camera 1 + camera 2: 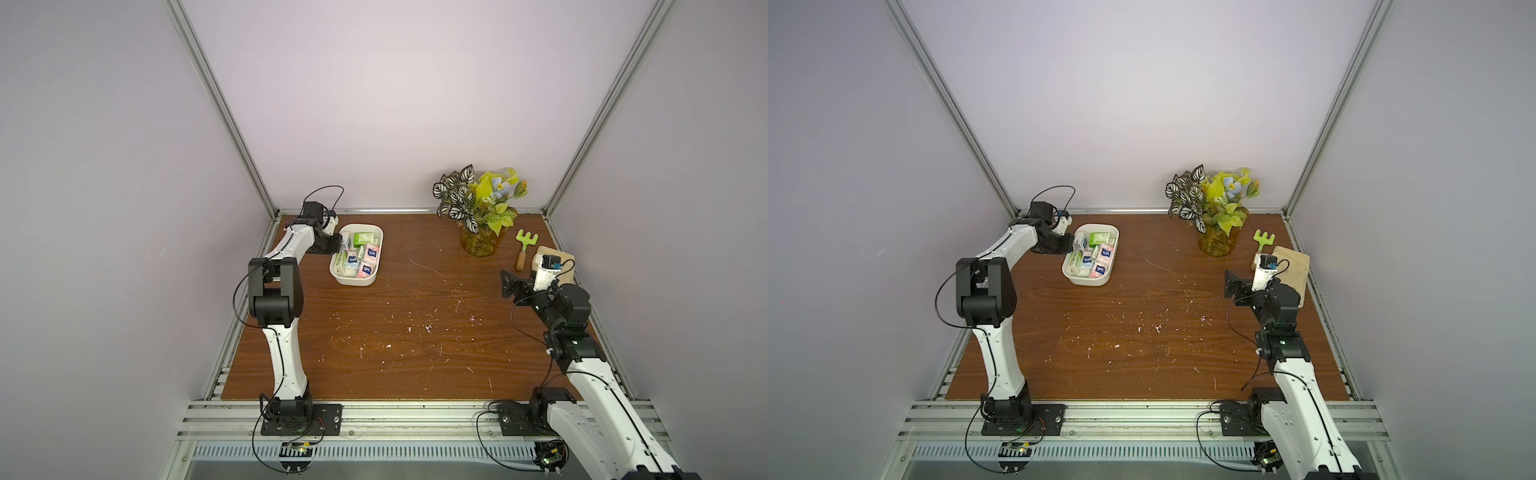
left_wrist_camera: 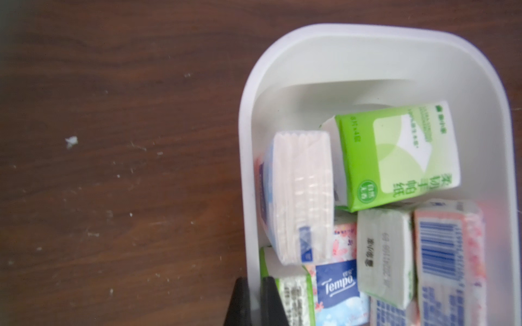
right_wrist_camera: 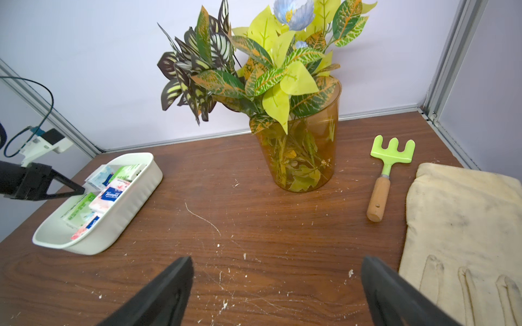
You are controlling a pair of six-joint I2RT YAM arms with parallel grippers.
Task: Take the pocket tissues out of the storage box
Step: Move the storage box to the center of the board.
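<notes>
The wooden counter (image 1: 415, 332), scratched and flecked with white crumbs (image 1: 427, 328), carries everything. The left arm (image 1: 282, 299) reaches to its far left corner, and the right arm (image 1: 582, 374) hangs over the right side.

The biggest bystander is the leafy plant (image 1: 478, 195) in an amber vase (image 1: 480, 245) at the far right, well apart from the box. A cream work glove (image 3: 457, 225) lies flat by the right edge, partly hidden in both top views by the right wrist. A green hand rake (image 3: 385, 175) with a wooden handle lies between glove and vase.

The storage box (image 1: 353, 281) sits at the far left, with the pocket tissues (image 1: 361, 253) inside it, packed close and overlapping. The left end effector (image 2: 257, 299) is pinched together on the box wall nearest the left arm, one tip outside and one inside, with no packet between the tips. Just inside that wall a pale packet (image 2: 302, 197) stands on edge beside a green packet (image 2: 395, 158). A Tempo packet (image 2: 336, 285) lies flat close to the inner tip.

The right end effector (image 3: 278, 282) is spread wide, holds nothing, and hovers above the counter near the glove.
</notes>
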